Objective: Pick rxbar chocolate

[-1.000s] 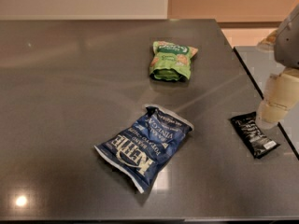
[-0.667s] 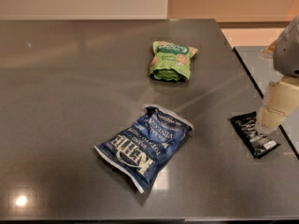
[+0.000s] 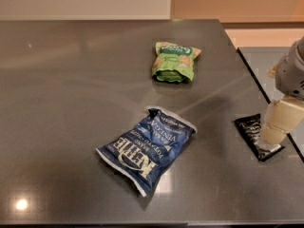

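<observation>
Dark grey countertop (image 3: 71,103) fills most of the view, with a pale wall along its far edge and a second surface beyond a seam at the right. The rxbar chocolate (image 3: 249,129) lies flat near the right edge, a small black wrapper with white lettering, its long side running at a slant from far-left to near-right. The gripper (image 3: 273,136) comes in from the right, its cream tip low over the right part of the bar and hiding that part. It is parted wide, but whether it touches the wrapper cannot be told from this angle.

A blue Kettle chip bag (image 3: 147,148) sits well to the left of the bar, and a green snack pouch (image 3: 173,61) lies farther back; both are clear of the arm.

By the look of it, the step in hand is the final descent onto the bar. The next move would call for straddling the thin wrapper across its narrow width, closing firmly, then lifting straight up.
</observation>
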Tool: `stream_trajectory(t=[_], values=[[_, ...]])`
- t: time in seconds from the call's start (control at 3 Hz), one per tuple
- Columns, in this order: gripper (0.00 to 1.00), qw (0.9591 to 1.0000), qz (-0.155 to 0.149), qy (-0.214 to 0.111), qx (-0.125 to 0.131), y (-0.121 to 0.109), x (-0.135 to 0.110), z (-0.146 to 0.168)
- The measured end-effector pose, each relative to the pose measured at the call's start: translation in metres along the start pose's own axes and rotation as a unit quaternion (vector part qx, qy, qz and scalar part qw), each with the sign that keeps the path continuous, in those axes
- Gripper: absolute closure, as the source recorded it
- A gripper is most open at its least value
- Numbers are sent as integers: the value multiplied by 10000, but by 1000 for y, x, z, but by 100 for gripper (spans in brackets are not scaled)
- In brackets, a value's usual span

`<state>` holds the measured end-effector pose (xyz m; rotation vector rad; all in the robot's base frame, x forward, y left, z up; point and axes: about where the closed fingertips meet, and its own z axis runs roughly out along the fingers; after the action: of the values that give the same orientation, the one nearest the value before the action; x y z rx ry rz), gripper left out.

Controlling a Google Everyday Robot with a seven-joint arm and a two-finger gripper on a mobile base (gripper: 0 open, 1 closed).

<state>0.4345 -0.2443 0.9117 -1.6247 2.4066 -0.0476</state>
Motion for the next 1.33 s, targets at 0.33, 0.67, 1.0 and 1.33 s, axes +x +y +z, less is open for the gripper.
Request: stream_trajectory(t=[0.33,0.67,1.0,1.33], values=[[0,9997,110,-46,-193,9,7,21],[0,9995,191,-115,-242,14,11,35],[0,9992,269,-145,-257,17,15,47],[0,9991,331,-151,-232,18,18,56]])
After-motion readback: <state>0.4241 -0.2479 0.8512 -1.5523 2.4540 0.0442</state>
